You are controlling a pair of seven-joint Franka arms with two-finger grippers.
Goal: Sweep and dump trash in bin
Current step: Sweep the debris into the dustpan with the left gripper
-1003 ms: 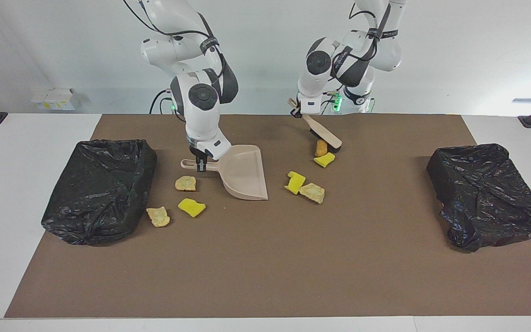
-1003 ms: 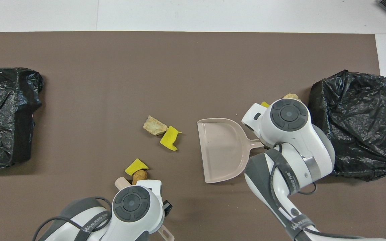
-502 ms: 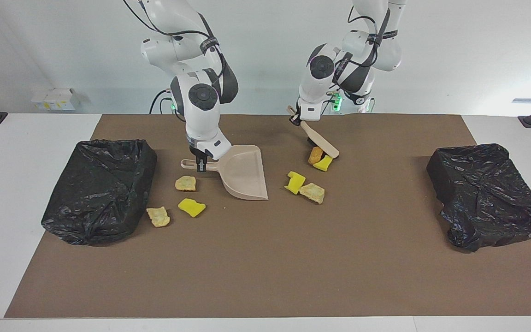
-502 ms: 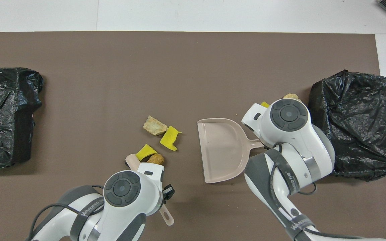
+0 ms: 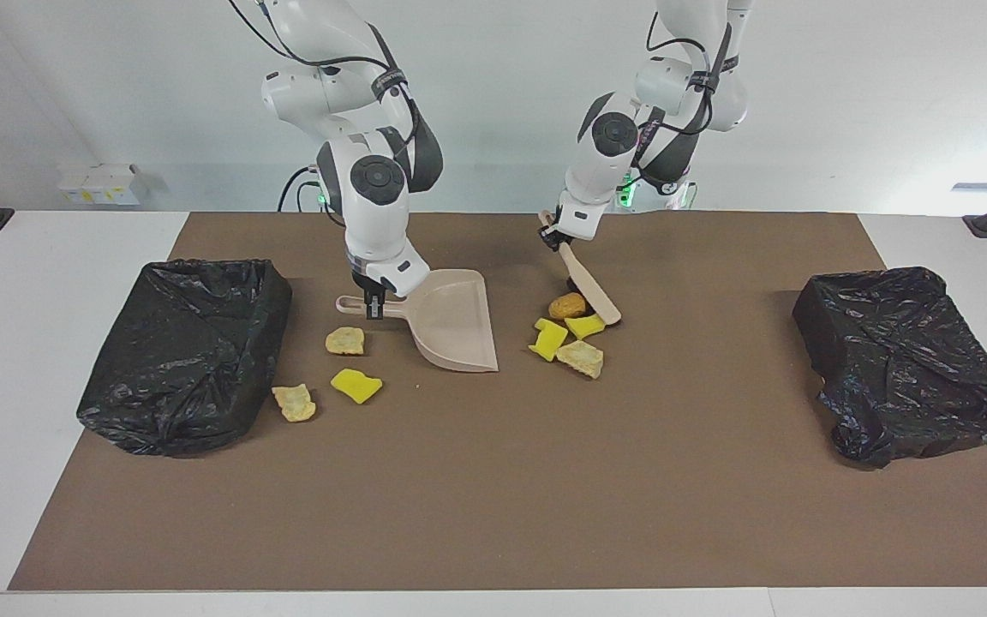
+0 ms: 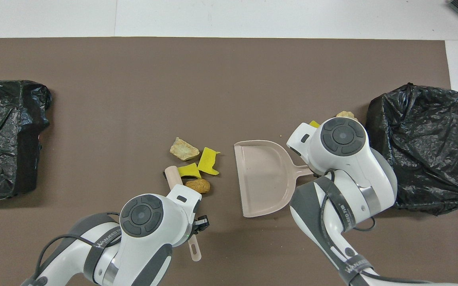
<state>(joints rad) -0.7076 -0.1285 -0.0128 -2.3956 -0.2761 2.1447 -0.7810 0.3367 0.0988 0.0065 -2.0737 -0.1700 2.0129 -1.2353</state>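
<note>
L gripper (image 5: 555,238) is clamped on the brush (image 5: 589,287) handle; the brush slants down w/ its head on the brown mat (image 5: 493,480), touching a cluster of four trash scraps (image 5: 569,330) mid-tabletop: brown chunk, two yellow sponge bits, tan crusty chunk, all packed close together just beside the dustpan's open mouth, toward the L arm's end. R gripper (image 5: 373,307) is closed on the dustpan (image 5: 452,321) handle; the pan sits flat on the mat, empty inside. Three more scraps (image 5: 335,373) (two tan, one yellow) lie by the dustpan handle, between the pan and the black-bagged bin (image 5: 185,351) at the R arm's end. A second bagged bin (image 5: 905,360) sits at the L arm's end, well apart from the trash.
</note>
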